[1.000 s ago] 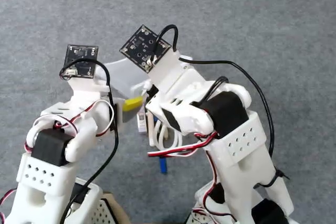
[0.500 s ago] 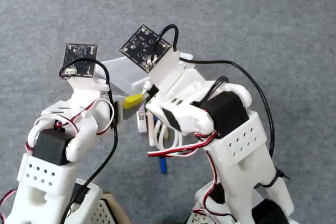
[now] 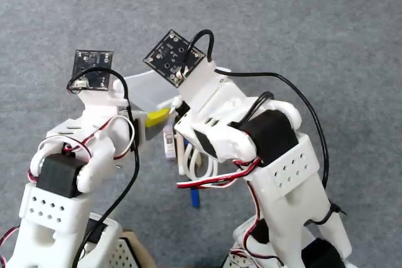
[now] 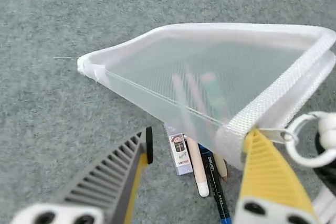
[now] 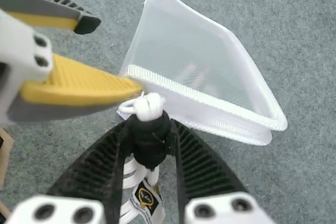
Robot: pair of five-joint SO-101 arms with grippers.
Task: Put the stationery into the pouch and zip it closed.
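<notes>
Together, two arms are working over a white mesh pouch (image 4: 210, 72) on the grey bench (image 3: 326, 42), just left of centre and beyond the arm bases. The right claw (image 5: 151, 129) is pinching the black zip pull cord (image 5: 151, 142) just below its white knot (image 5: 149, 106). Its dark fingers are pressing in on either side, apparently so the slider can be drawn along the zip. The left claw (image 4: 200, 137) is standing spread wide and gripping nothing. One yellow finger (image 4: 265, 171) is touching the woven zip tape (image 4: 273, 92) at the pouch's near corner, seemingly bracing that end against the pull, while the other finger is hanging apart over bare bench. The zip end of the pouch appears to be riding slightly off the bench between the two claws.

Pens (image 4: 202, 179) and a small box (image 4: 178, 153), perhaps an eraser, are lying on the bench nearer the arm bases, poking out from beneath the pouch's near edge. Pale shapes are showing through the mesh, but they are sitting underneath the pouch, not inside it. On that evidence the filling is looking unfinished, and drawing the zip now would risk shutting the stationery out.
</notes>
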